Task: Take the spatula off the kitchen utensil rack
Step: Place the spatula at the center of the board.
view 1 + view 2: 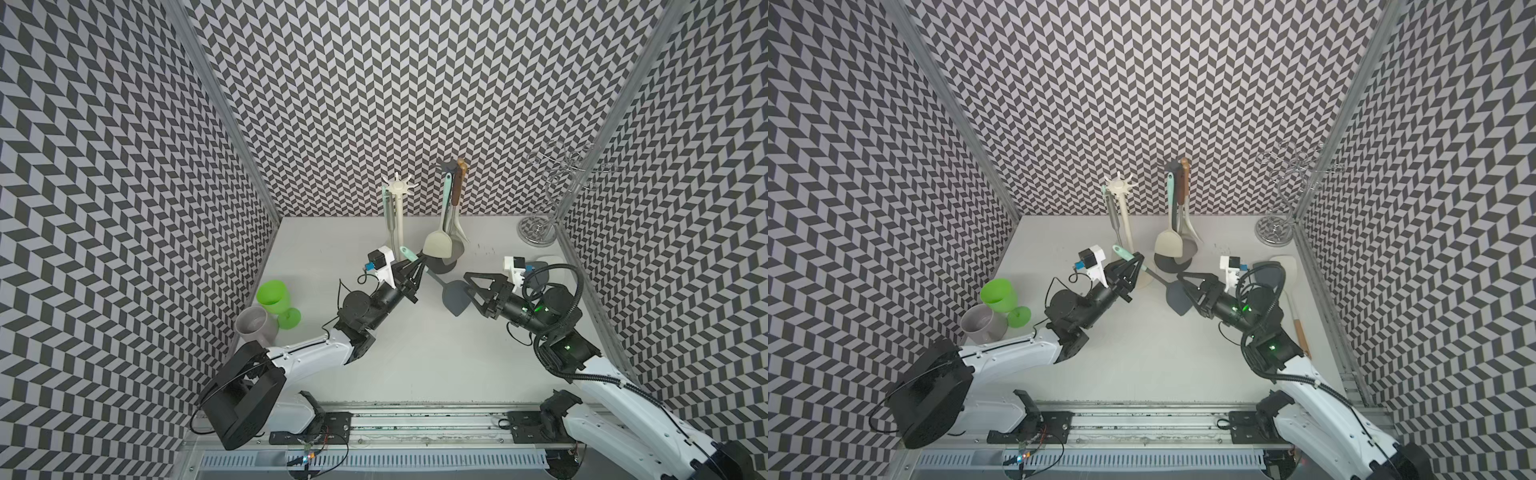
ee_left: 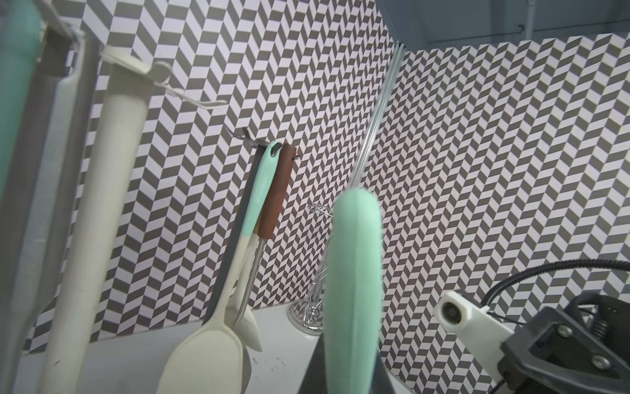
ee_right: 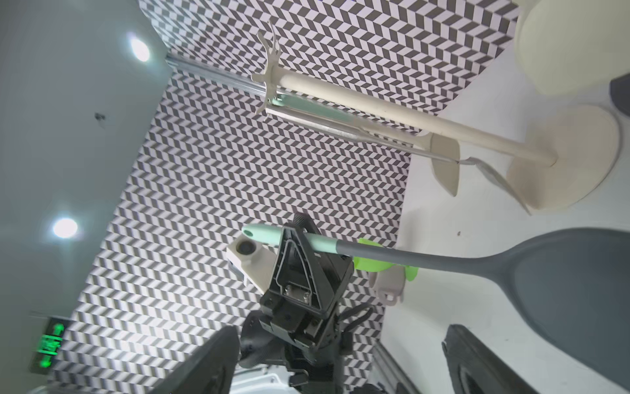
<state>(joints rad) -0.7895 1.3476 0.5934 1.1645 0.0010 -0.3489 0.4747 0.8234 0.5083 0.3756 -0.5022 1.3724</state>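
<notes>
The spatula (image 1: 455,297) has a mint handle and a dark grey blade. It is off the racks and hangs over the table, slanting across the middle in both top views. My left gripper (image 1: 420,262) is shut on its mint handle (image 3: 324,244), which stands upright in the lower middle of the left wrist view (image 2: 354,290). My right gripper (image 1: 470,291) stands open right beside the blade (image 3: 562,283), its fingers (image 3: 477,361) wide apart with nothing clamped. A cream utensil rack (image 1: 398,191) stands just behind my left gripper, and a dark utensil rack (image 1: 446,166) stands behind the spatula.
A cream spatula (image 1: 438,245) and a brown-handled utensil hang on the dark rack. A chrome wire stand (image 1: 538,232) is at the back right. A green goblet (image 1: 272,297) and grey cup (image 1: 253,324) stand at the left. A wooden-handled spatula (image 1: 1296,316) lies at the right edge.
</notes>
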